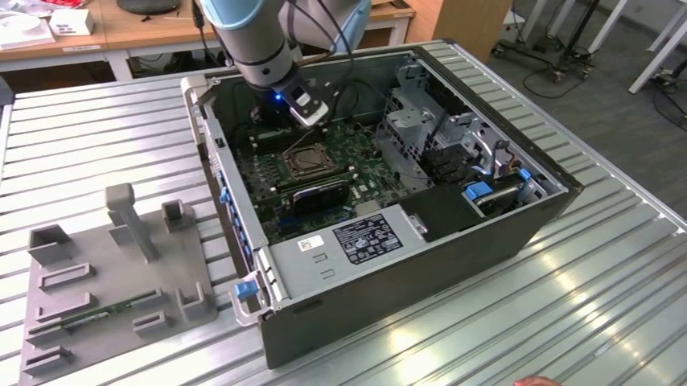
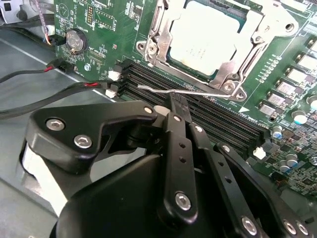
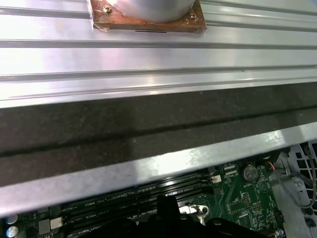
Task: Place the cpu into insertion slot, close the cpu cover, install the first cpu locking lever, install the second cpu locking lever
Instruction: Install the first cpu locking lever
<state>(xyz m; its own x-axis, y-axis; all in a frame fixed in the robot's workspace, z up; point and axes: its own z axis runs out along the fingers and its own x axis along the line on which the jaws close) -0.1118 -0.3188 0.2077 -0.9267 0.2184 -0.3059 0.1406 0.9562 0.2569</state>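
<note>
The cpu [image 2: 204, 38] sits flat in the insertion slot [image 2: 173, 63] on the green motherboard [image 2: 106, 29], its dull silver top showing through the window of the cpu cover [image 2: 232, 64], which lies closed down over it. A thin metal locking lever [image 2: 183, 91] runs along the socket's near edge, just beside the long black memory slots [image 2: 218, 121]. The gripper [image 2: 177, 106] is right at that lever: its black fingers are drawn together to a narrow tip that touches or nearly touches the wire, though whether they actually pinch it is hard to tell. In the exterior view the arm [image 1: 252, 36] reaches down into the open computer case [image 1: 429, 265], near the case's far wall, with the socket [image 1: 305, 161] mid-board. The case lies on a ribbed metal worktop [image 1: 601, 289], and a grey fixture tray [image 1: 118, 281] sits toward the worktop's corner at the exterior view's left.
</note>
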